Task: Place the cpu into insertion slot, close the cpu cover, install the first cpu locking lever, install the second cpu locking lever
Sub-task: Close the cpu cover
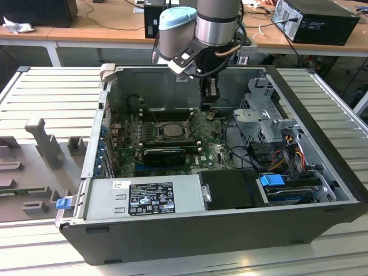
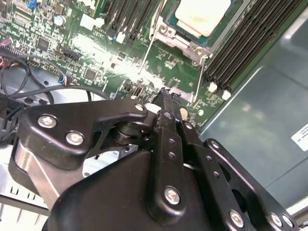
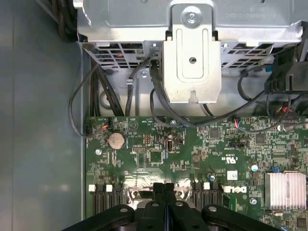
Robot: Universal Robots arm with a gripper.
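A ribbed grey table (image 1: 52, 86) holds an open black computer case (image 1: 230, 236). Its silver power supply (image 1: 184, 198) carries a black-and-white label (image 1: 150, 198), the print too small to read. Over the green circuit board (image 1: 213, 146) the black gripper (image 3: 163, 185) hangs pinched closed, empty. The dull silver cpu (image 2: 202, 17) lies in the insertion slot (image 1: 185, 132) nearby.

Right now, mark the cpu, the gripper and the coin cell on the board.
cpu (image 2: 202, 17): second wrist view, on its metal top.
gripper (image 3: 164, 186): first wrist view, where its fingertips meet.
coin cell (image 3: 116, 140): first wrist view, its face centre.
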